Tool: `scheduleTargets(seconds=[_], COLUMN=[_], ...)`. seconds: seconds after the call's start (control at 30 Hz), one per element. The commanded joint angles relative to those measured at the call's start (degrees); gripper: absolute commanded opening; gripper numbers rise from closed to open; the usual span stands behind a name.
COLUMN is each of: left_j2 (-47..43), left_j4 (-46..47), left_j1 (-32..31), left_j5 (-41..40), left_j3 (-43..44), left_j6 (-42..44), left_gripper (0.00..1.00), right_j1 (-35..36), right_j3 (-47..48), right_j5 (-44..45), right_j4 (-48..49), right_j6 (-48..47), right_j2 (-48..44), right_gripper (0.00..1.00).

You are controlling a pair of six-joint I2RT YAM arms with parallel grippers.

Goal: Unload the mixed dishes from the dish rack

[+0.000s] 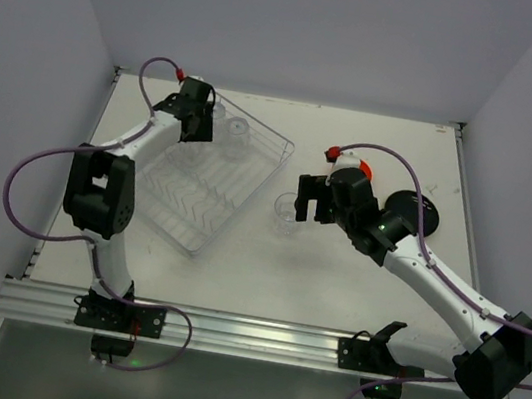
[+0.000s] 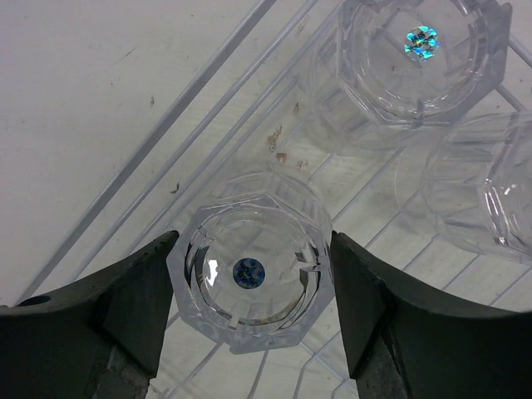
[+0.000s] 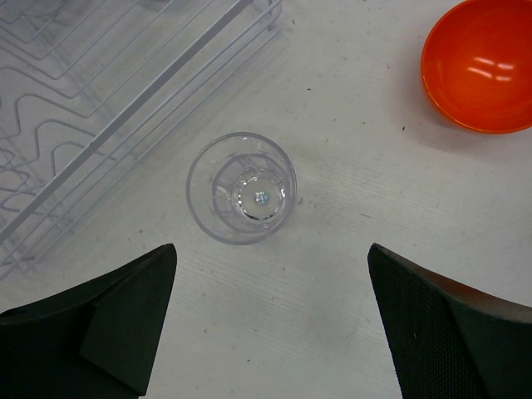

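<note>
- The left gripper (image 2: pixel 253 241) is in the far corner of the large rectangular silver wire dish rack (image 1: pixel 195 198), which lies at about 10 o'clock from the middle of the white table (image 1: pixel 263 280).
- Its jaws are clamped on a small clear faceted tumbler (image 2: pixel 249 287), one black finger pressed against each side. The pictures do not show whether the glass is off the rack floor.
- The rack's rim wires run close by at that tumbler's 10 o'clock.
- Two more clear tumblers crowd the same corner, one at its 1 o'clock (image 2: pixel 416 58) and one at its 2 o'clock (image 2: pixel 490 183). The nearer one is just beside the right-hand finger.
- The right gripper (image 3: pixel 272 258) hangs over the bare table with its jaws wide apart and nothing between them.
- A fourth clear tumbler (image 3: pixel 243 187) stands upright on the table just ahead of those fingers, apart from both.
- In the right wrist view, the rack's edge is at that tumbler's 10 o'clock and a small round orange bowl (image 3: pixel 480 62) sits at its 2 o'clock, well apart.
- In the top view, a round black plate (image 1: pixel 421 212) lies on the table at the fourth tumbler's 3 o'clock, partly covered by the right arm.
</note>
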Motion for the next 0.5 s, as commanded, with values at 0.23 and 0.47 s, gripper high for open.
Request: scheduleTargets(seconds=[0.23, 0.47], left_j2=[-11.29, -22.45], left_j4=[2.68, 5.74], left_j1=[-2.25, -4.62], left_j5=[4.03, 17.11], left_j3=[-2.30, -6.60], left_j6=[-1.96, -1.17], left_gripper=[0.00, 0.00], right_j1=[-0.04, -0.13], right_j3=[1.19, -1.09], right_j5=[0.99, 3.80], right_j4=[0.48, 3.72], right_j6=[0.07, 1.30], right_j2=[-0.63, -4.49], right_gripper=[0.99, 0.99])
